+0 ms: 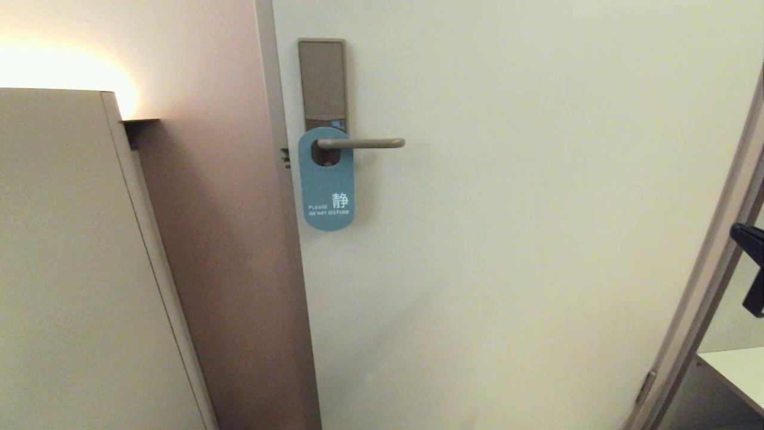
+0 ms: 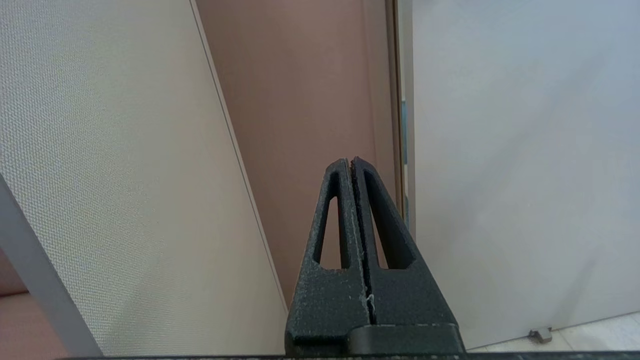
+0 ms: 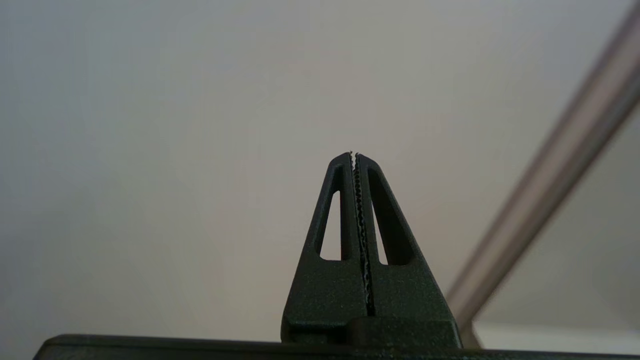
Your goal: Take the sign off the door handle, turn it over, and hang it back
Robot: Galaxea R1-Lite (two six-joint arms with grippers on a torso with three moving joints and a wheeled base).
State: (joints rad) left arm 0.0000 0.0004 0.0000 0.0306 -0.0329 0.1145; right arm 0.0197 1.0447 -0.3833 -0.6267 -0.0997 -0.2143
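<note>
well, my right pincer (image 1: 753, 272), closed empty at right edge; sign (image 1: 326, 179) hangs lengthwise upper left on door handle (image 1: 361, 143).

Lock plate (image 1: 322, 80) lower part hidden behind sign (image 1: 327, 179), right gripper (image 1: 753, 269) cut by frame edge

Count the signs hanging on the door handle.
1. The sign, blue face out, hangs by its hole on the door handle, against the lock plate. None elsewhere in view.
</note>
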